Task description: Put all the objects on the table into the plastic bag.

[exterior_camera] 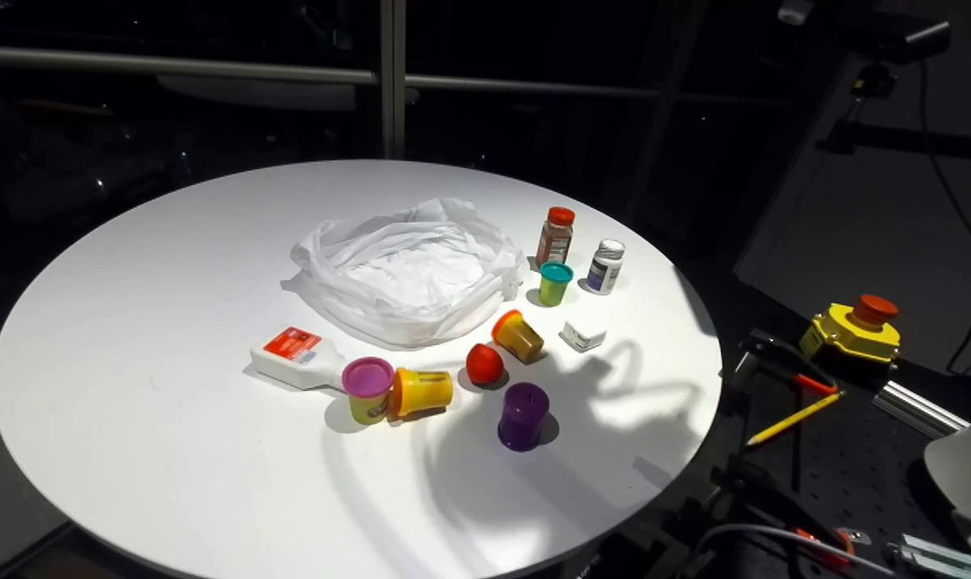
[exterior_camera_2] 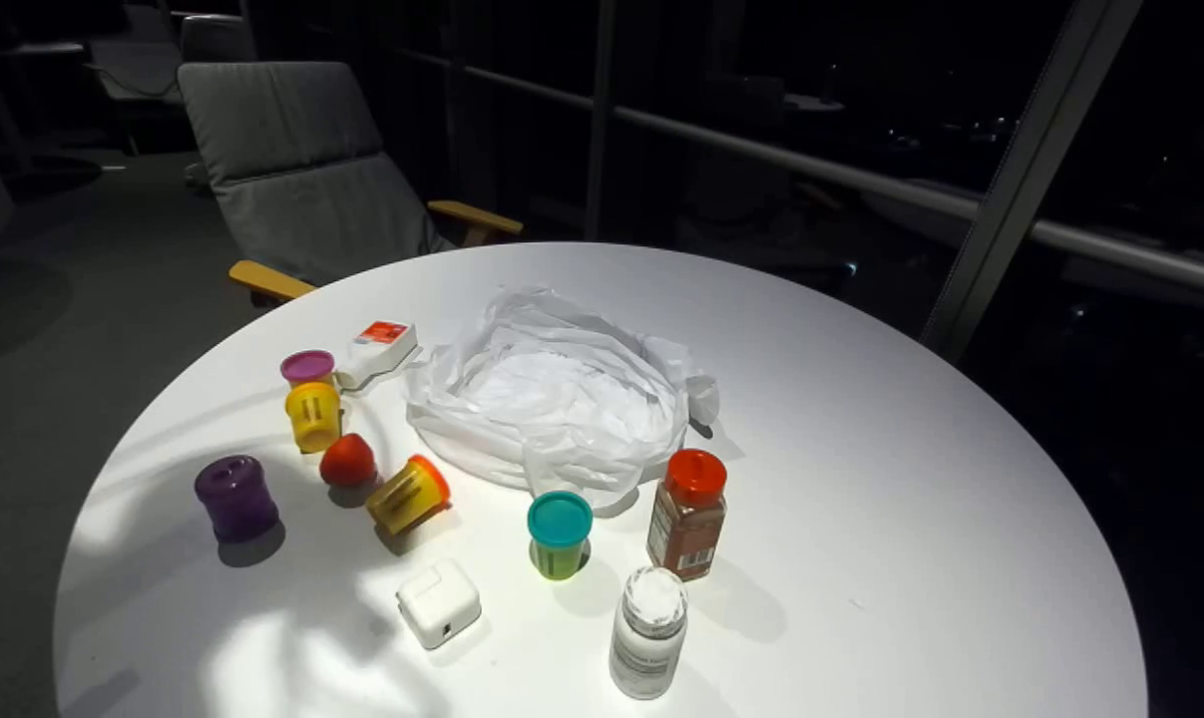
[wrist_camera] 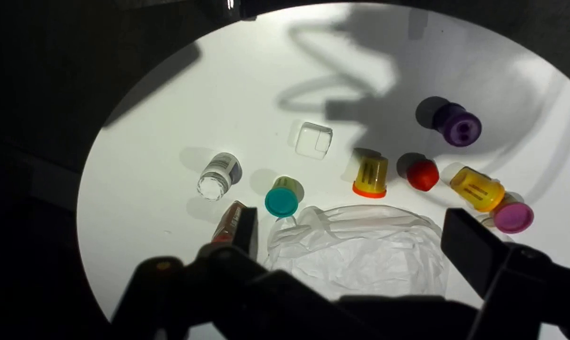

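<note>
On table [exterior_camera_2: 911,499], red-capped bottle [exterior_camera_2: 688,521], vertical (upright)

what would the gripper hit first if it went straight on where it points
Probably the plastic bag, seen in the wrist view between the jaws of the open gripper; depth and tilt are unclear, so the table beside it is possible too.
</note>
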`<state>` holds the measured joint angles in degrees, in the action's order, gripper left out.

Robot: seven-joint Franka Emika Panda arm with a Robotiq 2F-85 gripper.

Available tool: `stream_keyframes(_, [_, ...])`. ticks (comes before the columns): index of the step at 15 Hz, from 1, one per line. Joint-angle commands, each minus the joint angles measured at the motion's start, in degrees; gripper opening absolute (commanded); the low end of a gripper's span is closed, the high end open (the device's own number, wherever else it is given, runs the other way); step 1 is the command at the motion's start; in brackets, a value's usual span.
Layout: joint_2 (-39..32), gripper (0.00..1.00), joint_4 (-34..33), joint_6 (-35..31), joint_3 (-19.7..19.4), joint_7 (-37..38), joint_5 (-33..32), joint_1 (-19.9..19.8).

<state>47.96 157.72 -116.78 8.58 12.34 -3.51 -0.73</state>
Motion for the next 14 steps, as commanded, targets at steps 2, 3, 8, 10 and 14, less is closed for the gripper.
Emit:
stream_keyframes(2, [-12.7, 1.00, -4.9, -8.4, -5.1, -1.1, -1.4, -4.4])
stream_keyframes(3, [-15.5, 1.00, -5.3, -11.5, -6.2, -1.0, -1.0, -5.1])
stream_keyframes(8, [-31.1, 1.00, -9.1, -25.1, -8.9, 2.9, -0.1, -8.3])
stream_keyframes(10, [-36.9, 1.00, -12.0, -27.9, -9.1, 5.0, -1.1, -9.4])
stream_keyframes(14, [-47.1, 1.00, -18.3, -29.4, -10.7, 7.8, -0.9, -9.1])
